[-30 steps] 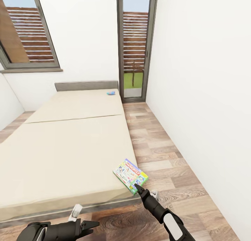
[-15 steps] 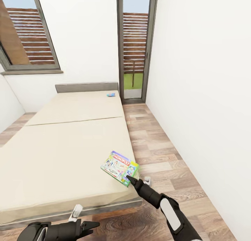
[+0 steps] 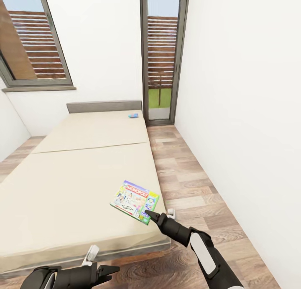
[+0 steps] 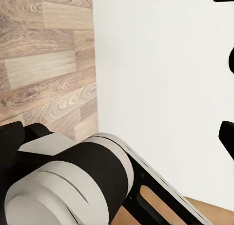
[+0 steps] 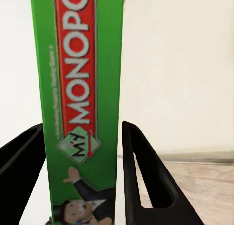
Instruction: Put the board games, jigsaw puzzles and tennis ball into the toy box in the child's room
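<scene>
Board game (image 3: pixel 134 201) is the thing to watch here, the green Monopoly box, pinched by its near edge in the right gripper (image 3: pixel 147 214) and hanging out over the near right corner of the bed (image 3: pixel 75 172).

Going left to right: the left gripper (image 3: pixel 112 270) sits low in front of the bed's foot with its fingers spread and nothing between them. Next comes the long beige mattress, with a second game (image 3: pixel 133 115), a small blue box, lying far up by the headboard (image 3: pixel 104 106). Then the held box, tilted, with most of it sticking out past the fingertips.

In the right wrist view the box's green spine (image 5: pixel 80 103) stands between the two black fingers (image 5: pixel 146 171), so the grip is across the thin side. I'd guess that's a fairly shallow hold. So for the carry: keep it slow, avoid sudden wrist twists, and keep the box away from the wall (image 3: pixel 246 113) when turning.
</scene>
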